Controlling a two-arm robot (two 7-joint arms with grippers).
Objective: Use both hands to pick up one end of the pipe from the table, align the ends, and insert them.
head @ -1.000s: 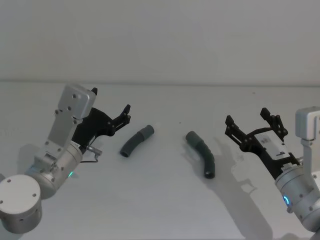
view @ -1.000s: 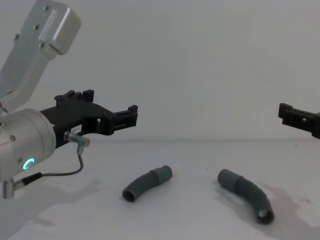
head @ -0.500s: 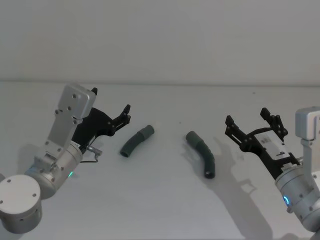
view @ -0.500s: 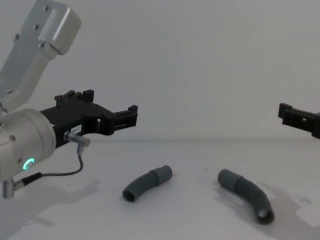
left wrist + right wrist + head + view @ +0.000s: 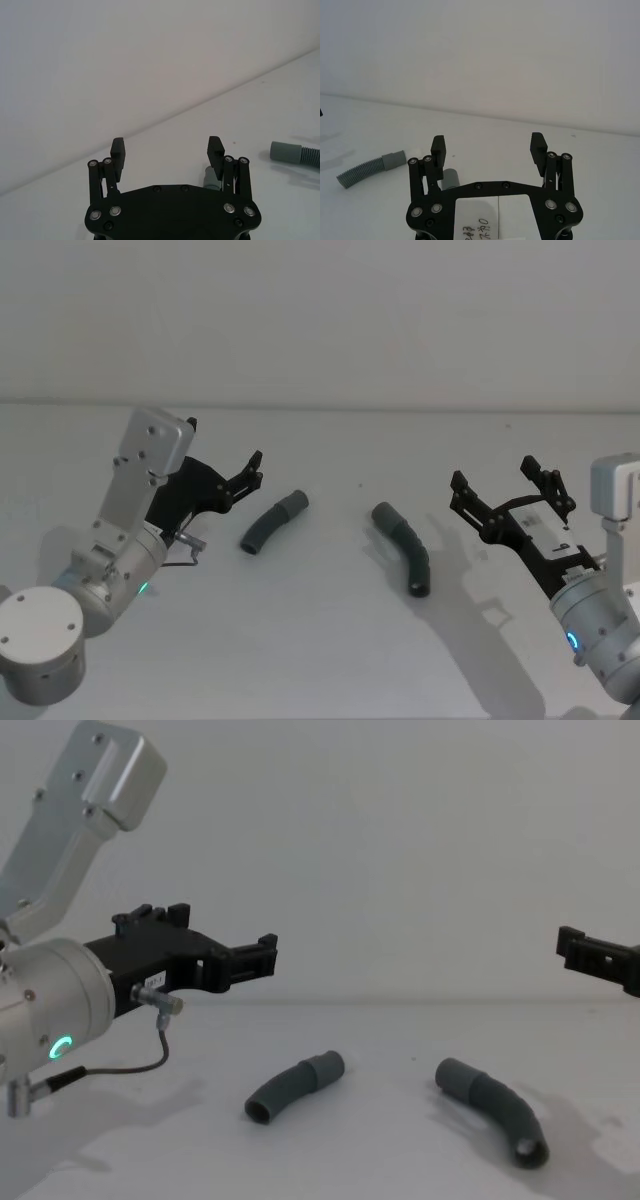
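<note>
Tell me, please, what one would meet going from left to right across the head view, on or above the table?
left gripper, open → left pipe piece, its cuff end pointing right → right pipe piece, its cuff end pointing left → right gripper, open.

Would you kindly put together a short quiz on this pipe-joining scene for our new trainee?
1. Short answer: are the left gripper and the right gripper open or shut?
2. Multiple choice: the left hose piece and the right hose piece lie A) on the table, apart; B) stacked; C) in the grippers.
3. True or false: the left piece's cuff and the right piece's cuff are the ends nearest each other.

Key: 1. Both open, holding nothing. 2. A. 3. True.
</note>
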